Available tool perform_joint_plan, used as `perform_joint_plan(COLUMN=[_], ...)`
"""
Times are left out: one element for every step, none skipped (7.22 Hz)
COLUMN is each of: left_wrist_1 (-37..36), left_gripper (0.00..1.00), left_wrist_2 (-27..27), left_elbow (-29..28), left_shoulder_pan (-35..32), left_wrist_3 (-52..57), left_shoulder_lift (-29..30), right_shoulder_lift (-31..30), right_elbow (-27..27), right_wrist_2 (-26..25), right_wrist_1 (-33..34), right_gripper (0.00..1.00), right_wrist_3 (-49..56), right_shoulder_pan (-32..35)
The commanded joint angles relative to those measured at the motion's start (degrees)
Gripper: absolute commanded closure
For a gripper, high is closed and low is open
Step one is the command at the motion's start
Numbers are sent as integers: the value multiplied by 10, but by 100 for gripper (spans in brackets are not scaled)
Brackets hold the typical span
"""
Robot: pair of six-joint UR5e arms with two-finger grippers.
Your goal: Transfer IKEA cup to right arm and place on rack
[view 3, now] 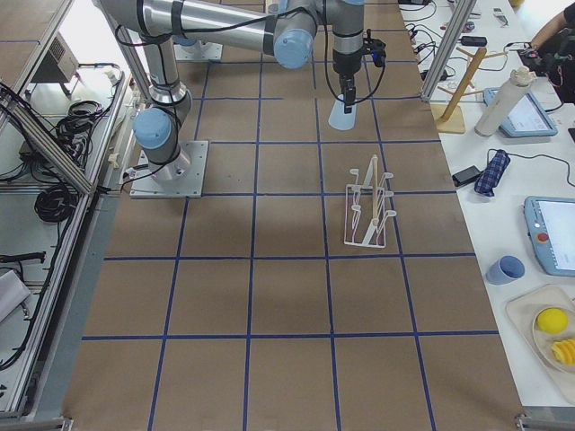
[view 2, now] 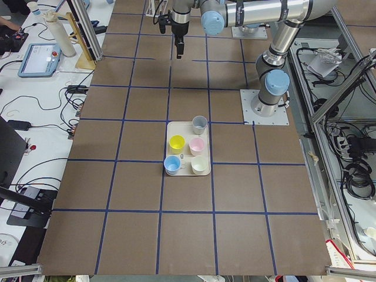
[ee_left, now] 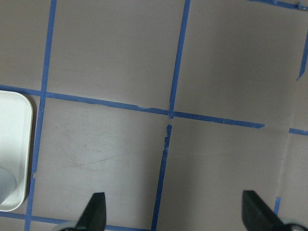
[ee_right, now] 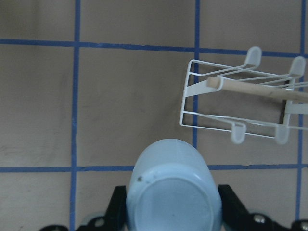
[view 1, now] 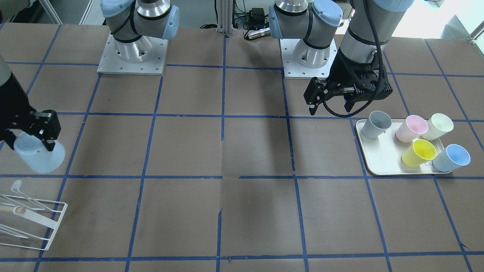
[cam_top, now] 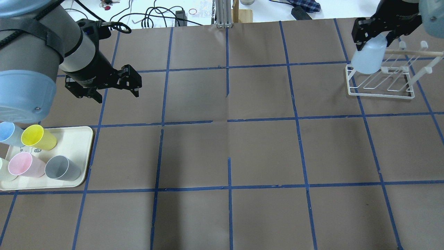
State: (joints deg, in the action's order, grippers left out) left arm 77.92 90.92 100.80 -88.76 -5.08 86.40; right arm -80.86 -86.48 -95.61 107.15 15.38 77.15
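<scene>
**Q:** Where is the cup, and what holds it?

**A:** The right gripper [ee_right: 173, 216] is closed around the IKEA cup [ee_right: 173, 187], with a black finger pressed to each side. The right wrist camera looks straight onto the cup's rounded, closed base, so the base faces the wrist and the mouth points away from it. The cup is held off the table, at the end where the rack [cam_top: 383, 78] stands.

**Q:** Is it on the rack?

**A:** No. In the wrist view, the white wire prongs and the wooden dowel [ee_right: 255, 90] sit ahead and to one side of the cup. They are near it but clearly apart. The overhead view seems to show the cup overlapping the rack's corner, but that is probably just the camera angle.

**Q:** And the other arm?

**A:** The left gripper [cam_top: 116, 92] has its fingers spread and holds nothing. It hovers near the cream tray [cam_top: 88, 139], where the other cups are.

**Q:** So which step is this?

**A:** The handover looks finished, and this is the carry to the rack. I judge that the next move is to bring the cup over the prongs. The wrist would probably also need to turn so the mouth can settle over or between the wires. Only after that should the fingers let go.
</scene>
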Motion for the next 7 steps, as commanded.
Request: perform_joint_plan(left_wrist_1=[18, 19, 21, 21, 21, 21, 21], left_gripper=[0, 0, 0, 0, 0, 0, 0], left_wrist_2=[12, -8, -13, -13, -8, -9, -13], left_elbow=[-2, -2, -3, -5, -10, -13, -12], left_shoulder_pan=[-38, -41, -41, -28, -17, 0, 15], left_wrist_3=[2, 2, 2, 5, 30, 60, 61], left_shoulder_lift=[-8, -14, -17, -16, -11, -7, -3], right_shoulder_lift=[41, 51, 67, 72, 71, 72, 73], right_elbow=[0, -1, -1, -3, -3, -4, -4], right_wrist_2=[-3, 13, 11, 10, 12, 13, 13], right_wrist_1=[78, 83, 87, 82, 81, 79, 79], right_gripper=[54, 56, 54, 54, 54, 53, 50], right_wrist_3=[26, 26, 26, 24, 23, 23, 24], right_shoulder_pan=[-52, -55, -63, -67, -67, -67, -67])
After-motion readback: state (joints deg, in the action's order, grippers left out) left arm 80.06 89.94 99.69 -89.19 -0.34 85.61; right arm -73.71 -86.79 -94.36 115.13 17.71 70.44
